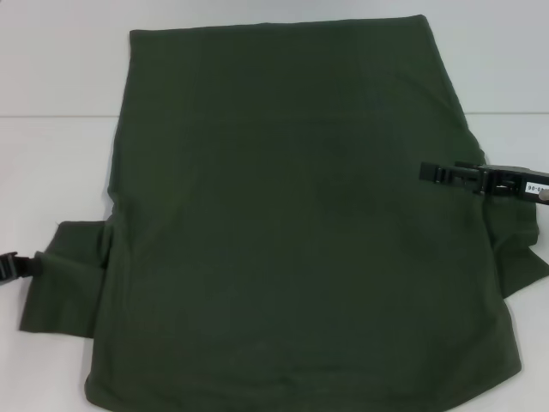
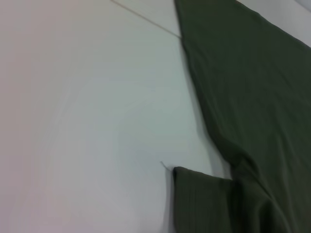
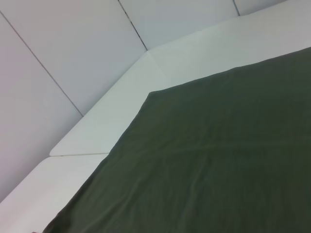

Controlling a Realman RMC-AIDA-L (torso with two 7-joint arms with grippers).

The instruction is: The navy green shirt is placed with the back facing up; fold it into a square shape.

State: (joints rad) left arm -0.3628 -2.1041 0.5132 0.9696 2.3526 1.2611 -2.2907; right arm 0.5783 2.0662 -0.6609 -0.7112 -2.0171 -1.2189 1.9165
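Your navy green shirt (image 1: pixel 300 223) lies flat, plain side up, across the white table (image 1: pixel 60 154); it looks soft, light and floppy, so pinch the sleeve hems; the left claw is shut, though I cannot tell the right one's state, left gripper (image 1: pixel 17 266) just beside the left sleeve, right gripper (image 1: pixel 467 178) over the right edge

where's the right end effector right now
In the head view the right end effector reaches in from the right edge, over the right side of the navy green shirt, just above its right sleeve. The white table lies beneath.
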